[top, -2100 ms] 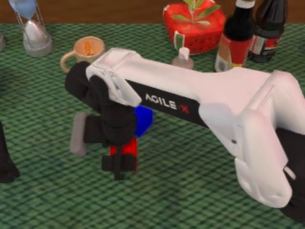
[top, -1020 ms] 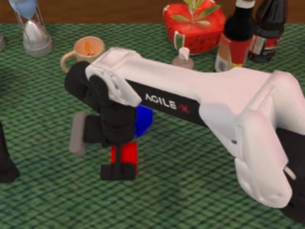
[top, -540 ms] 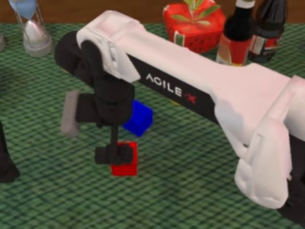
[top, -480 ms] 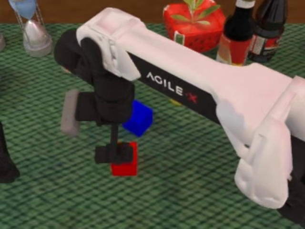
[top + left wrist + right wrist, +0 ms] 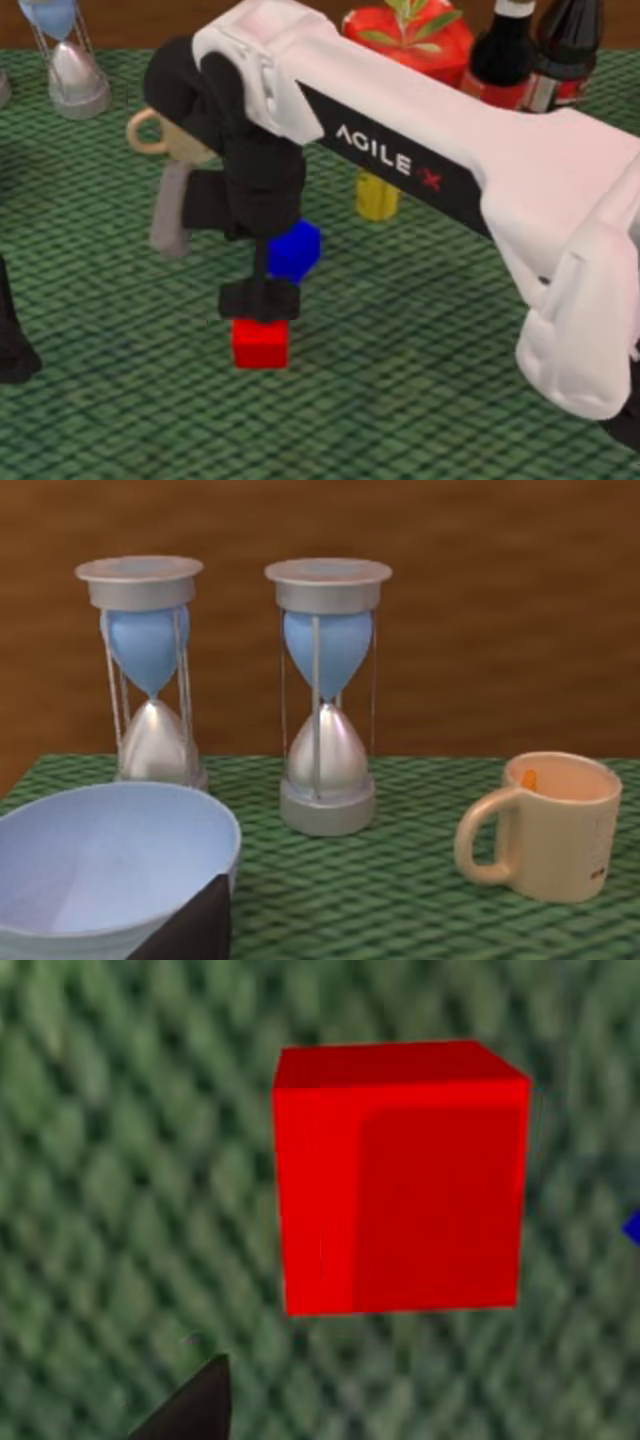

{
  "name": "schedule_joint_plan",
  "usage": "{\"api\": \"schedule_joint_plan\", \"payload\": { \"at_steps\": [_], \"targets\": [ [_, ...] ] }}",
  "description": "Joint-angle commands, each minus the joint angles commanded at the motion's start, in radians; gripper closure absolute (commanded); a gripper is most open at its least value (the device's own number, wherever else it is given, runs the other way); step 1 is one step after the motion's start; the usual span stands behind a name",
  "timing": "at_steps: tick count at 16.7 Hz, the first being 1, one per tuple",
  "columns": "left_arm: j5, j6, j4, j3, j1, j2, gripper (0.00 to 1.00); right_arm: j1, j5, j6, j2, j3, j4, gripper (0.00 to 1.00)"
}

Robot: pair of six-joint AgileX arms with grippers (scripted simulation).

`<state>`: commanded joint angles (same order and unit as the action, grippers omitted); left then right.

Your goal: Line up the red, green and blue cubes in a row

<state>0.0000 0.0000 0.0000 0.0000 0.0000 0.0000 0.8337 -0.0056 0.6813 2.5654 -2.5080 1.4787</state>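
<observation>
Left gripper (image 5: 10, 350) parked at bench's left edge, fingers not shown: cannot tell.

Right gripper (image 5: 259, 300) has lifted off red cube (image 5: 261, 343), now empty, jaw spread unclear. Cube released on bench (image 5: 420, 400) just below gripper, so red looks placed.

Blue cube (image 5: 294, 250) just behind gripper, right. Green cube unseen (likely hidden under arm).

Open bench right of gripper; mug (image 5: 150, 135) and yellow object (image 5: 377, 196) beyond.

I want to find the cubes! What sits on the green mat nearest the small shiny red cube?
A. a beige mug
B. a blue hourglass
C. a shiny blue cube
C: the shiny blue cube lies just beside the small shiny red cube on the green mat.
</observation>
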Motion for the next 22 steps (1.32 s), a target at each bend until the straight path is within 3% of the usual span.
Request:
{"api": "schedule_joint_plan", "payload": {
  "at_steps": [3,14,17,22],
  "targets": [
    [0.000,0.000,0.000,0.000,0.000,0.000,0.00,-0.109,0.001,0.006,-0.098,0.159,-0.070,0.00],
    [0.000,0.000,0.000,0.000,0.000,0.000,0.00,-0.639,0.007,0.058,-0.566,1.028,-0.400,0.00],
    [0.000,0.000,0.000,0.000,0.000,0.000,0.00,-0.705,0.007,0.065,-0.627,1.109,-0.445,0.00],
    [0.000,0.000,0.000,0.000,0.000,0.000,0.00,-0.706,0.007,0.064,-0.627,1.112,-0.445,0.00]
  ]
}}
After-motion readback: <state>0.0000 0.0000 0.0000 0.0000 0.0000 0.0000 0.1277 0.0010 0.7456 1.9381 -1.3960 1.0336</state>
